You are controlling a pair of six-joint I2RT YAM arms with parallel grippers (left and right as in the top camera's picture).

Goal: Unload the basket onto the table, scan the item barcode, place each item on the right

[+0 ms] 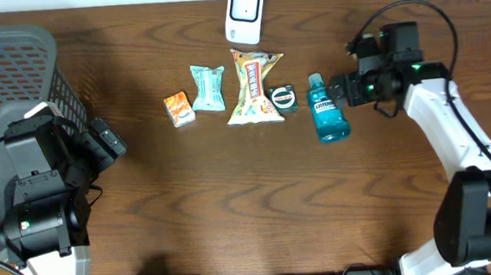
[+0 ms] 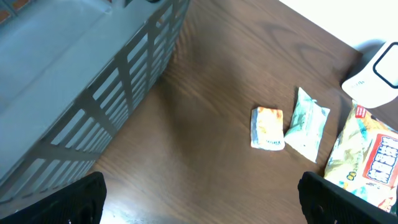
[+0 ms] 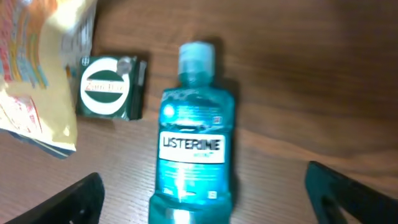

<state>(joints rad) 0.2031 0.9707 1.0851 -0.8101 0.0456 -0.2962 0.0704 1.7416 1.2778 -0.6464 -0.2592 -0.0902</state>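
Inspection from the near side of the desk (image 1: 258, 197), a dark wood-grain top.

1. Basket (image 1: 11, 63): a grey slatted bin on the far left corner. Its side wall fills the upper left of the left wrist view.
2. Left arm (image 1: 42, 204): black and white, standing at the left just beside the basket. The left claw (image 2: 199, 199) is spread wide. Its dark fingers (image 2: 68, 202) sit in the two lower corners of its own camera's view, with only bare desk between them. It holds nothing and is well apart from the row of goods.
3. Right arm (image 1: 453, 132): white, reaching in from the right edge. The right claw (image 1: 339, 89) is also parted, with its fingers (image 3: 81, 199) far out to either side. It grips nothing.
4. Snack bag (image 1: 255, 89): a yellow-and-white pouch with red lettering, lying flat at mid-desk.
5. Mouthwash bottle (image 1: 326, 110): the item at hand, blue, lying flat and free on the desk. Its cap points to the far edge and its label faces up (the brand name reads clearly in the right wrist view). It is at the right end of the row, just left of the right claw, and neither finger touches it. I can see no barcode on the upper face.
6. Scanner (image 1: 244, 12): a white unit with a dark window at the far edge, just beyond the snack bag.
7. Teal packet (image 1: 208, 88): lying left of the snack bag.
8. Orange packet (image 1: 178, 108): at the left end of the row, just beside the teal one.
9. Small dark green box (image 1: 284, 98): round pale label on top, between the snack bag and the bottle, a narrow gap from the bottle.
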